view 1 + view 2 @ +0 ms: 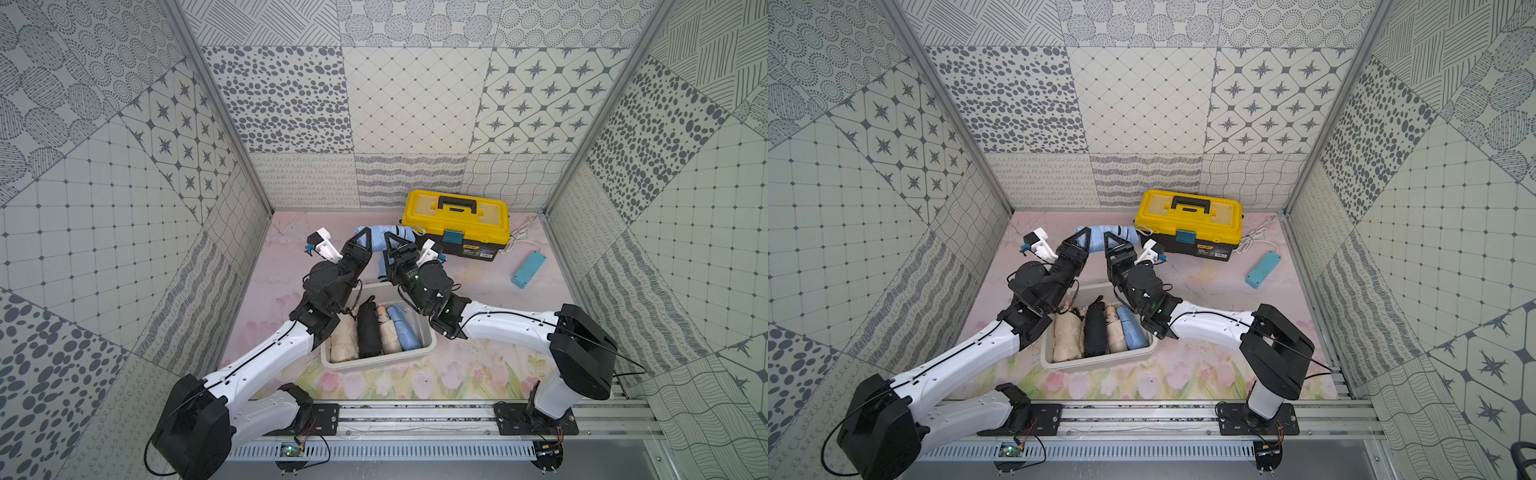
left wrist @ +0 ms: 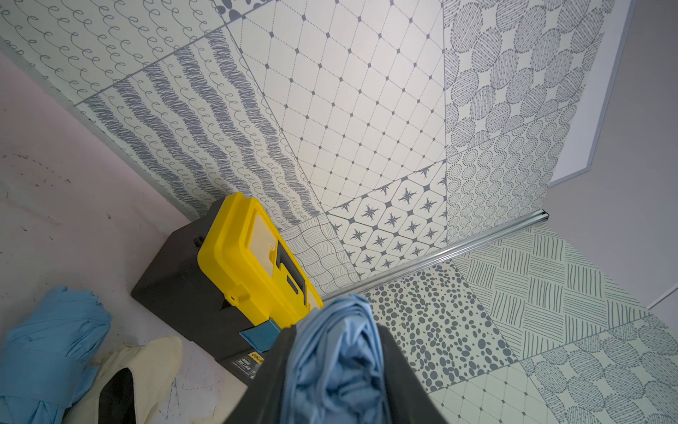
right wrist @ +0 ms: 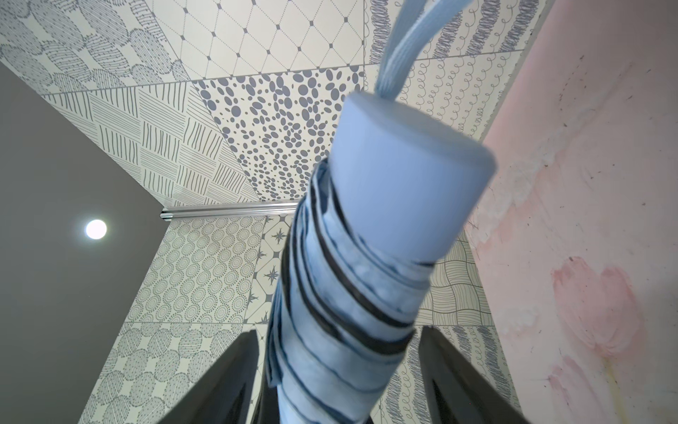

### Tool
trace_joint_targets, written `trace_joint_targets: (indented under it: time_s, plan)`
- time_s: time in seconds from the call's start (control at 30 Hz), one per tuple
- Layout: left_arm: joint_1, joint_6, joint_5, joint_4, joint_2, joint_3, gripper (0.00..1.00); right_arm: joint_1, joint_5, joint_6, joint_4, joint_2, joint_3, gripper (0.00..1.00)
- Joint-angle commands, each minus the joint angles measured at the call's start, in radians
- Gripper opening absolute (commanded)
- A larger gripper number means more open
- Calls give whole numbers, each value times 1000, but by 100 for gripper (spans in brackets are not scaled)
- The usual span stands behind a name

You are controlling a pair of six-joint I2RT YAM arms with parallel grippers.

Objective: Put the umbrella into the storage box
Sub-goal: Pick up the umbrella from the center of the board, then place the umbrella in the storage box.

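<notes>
Umbrella [image 1: 379,237] [image 1: 1098,237], pale blue and folded, lies crosswise between both grippers at frame centre in both top views, just above the box [image 1: 374,362] [image 1: 1096,366] in frame and left of the yellow toolbox [image 1: 455,216] [image 1: 1187,216]. Left gripper [image 1: 364,239] [image 1: 1082,240] is clamped on its fabric end; the left wrist view shows blue cloth [image 2: 337,367] squeezed between the dark fingers [image 2: 269,385]. Right gripper [image 1: 393,242] [image 1: 1113,242] straddles the handle end: its wrist view shows the fingers [image 3: 227,385] apart on either side of the umbrella [image 3: 367,257], with slivers of wall in the gaps. Box, lower centre, holds four other umbrellas [image 1: 368,330] side by side: two beige, one black, one blue
</notes>
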Motion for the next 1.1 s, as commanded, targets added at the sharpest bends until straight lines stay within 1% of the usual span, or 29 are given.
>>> trace_joint_targets:
  time_s: [0.0, 0.07, 0.17, 0.27, 0.33, 0.4, 0.47, 0.5, 0.53, 0.6, 0.7, 0.77, 0.83, 0.93, 0.97, 1.07]
  plan:
    - [-7, -36, -12, 90, -21, -1, 0, -14, -20, -23, 51, 25, 50, 63]
    - [-10, -41, -13, 86, -26, -6, 0, -18, -23, -24, 38, 31, 66, 57]
    - [-14, -49, -13, 79, -34, -13, 0, -19, -26, -17, 28, 46, 84, 50]
    - [-18, -56, -19, 73, -44, -22, 5, -21, -25, -15, 26, 53, 91, 40]
    - [-19, -58, -19, 71, -53, -30, 15, -21, -26, -18, 26, 53, 90, 34]
    - [-19, -58, -19, 70, -64, -43, 35, -21, -29, -30, 27, 46, 83, 29]
    - [-19, -58, -23, 63, -78, -61, 52, -25, -32, -45, 25, 34, 68, 26]
    - [-19, -67, -30, 46, -89, -72, 64, -28, -34, -57, 22, 24, 55, 25]
    - [-18, -78, -38, 21, -101, -81, 72, -32, -37, -71, 16, 12, 41, 24]
    - [-19, -87, -45, -29, -133, -101, 82, -40, -44, -104, -18, -27, 3, 22]
    - [-18, -76, -49, -131, -197, -118, 88, -51, -65, -152, -98, -102, -62, 21]
    - [-19, -53, -53, -234, -247, -116, 90, -60, -111, -201, -201, -163, -89, 20]
    - [-17, -16, -54, -363, -298, -97, 90, -64, -161, -305, -388, -232, -75, 19]
    - [-18, 49, -53, -598, -352, -37, 91, -64, -232, -508, -740, -302, 12, 17]
    - [-17, 75, -50, -675, -362, -12, 90, -63, -248, -555, -869, -310, 50, 16]
    - [-17, 138, -48, -905, -370, 68, 90, -71, -308, -646, -1111, -316, 129, 15]
